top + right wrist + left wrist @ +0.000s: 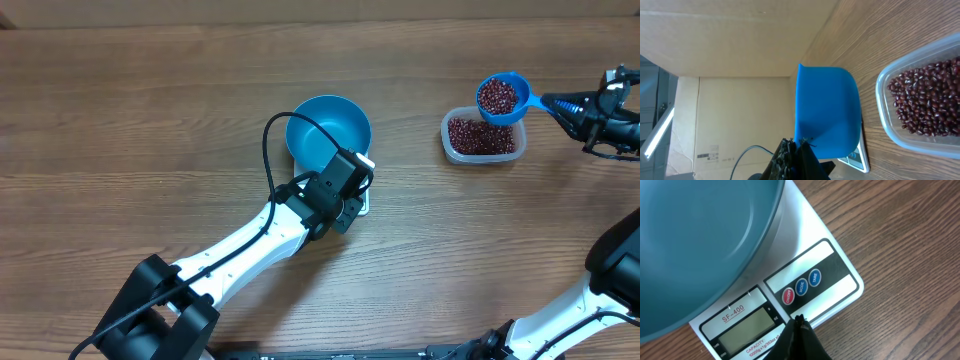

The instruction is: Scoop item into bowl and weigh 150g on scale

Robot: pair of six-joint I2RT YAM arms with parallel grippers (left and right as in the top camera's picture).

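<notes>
Scale (805,230) labelled SF-400, left claw (799,323) closed empty, right claw (572,104) clamping scoop (530,100) of beans (497,97)

One bowl (322,130), one scale (840,287), one tub (484,158), one scoop (533,100), two arms (left arm (250,240), right arm (600,290)), and beans (480,135) beyond counting.

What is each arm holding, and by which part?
Right gripper has its jaws on the blue scoop, at the handle's end; left gripper, shut over the scale, holds nothing.
</notes>
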